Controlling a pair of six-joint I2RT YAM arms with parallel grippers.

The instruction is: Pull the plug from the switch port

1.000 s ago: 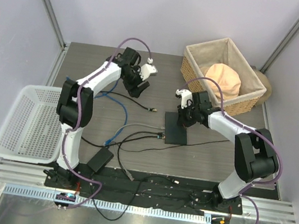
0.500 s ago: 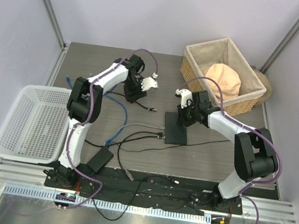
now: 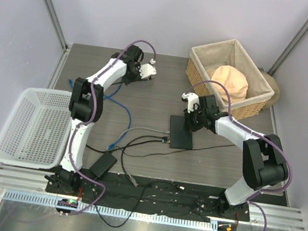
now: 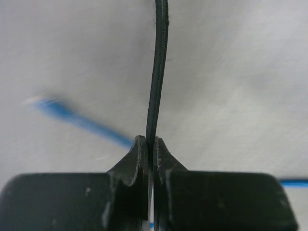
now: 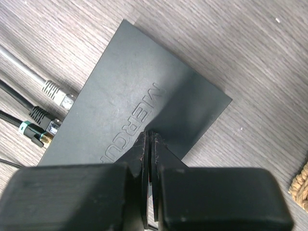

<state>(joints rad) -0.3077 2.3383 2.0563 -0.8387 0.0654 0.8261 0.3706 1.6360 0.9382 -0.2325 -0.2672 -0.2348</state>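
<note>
Left gripper (image 4: 150, 143) has swung away, pinching a thin black cable (image 4: 158, 72). Right gripper (image 5: 150, 138), closed, presses the probably light, rigid switch (image 5: 127, 79); I'd grasp the stiff grey plug (image 5: 57, 92) left of its tips.

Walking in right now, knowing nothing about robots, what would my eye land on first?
Likely the flat dark switch mid-table, with the right end effector shut and its tip seemingly pressing down on it, while plugs sit in one edge. Next, the left end effector, up at the far side, shut on a thin black cable. A wicker basket at the far right and a white plastic basket at the left frame the scene.
</note>
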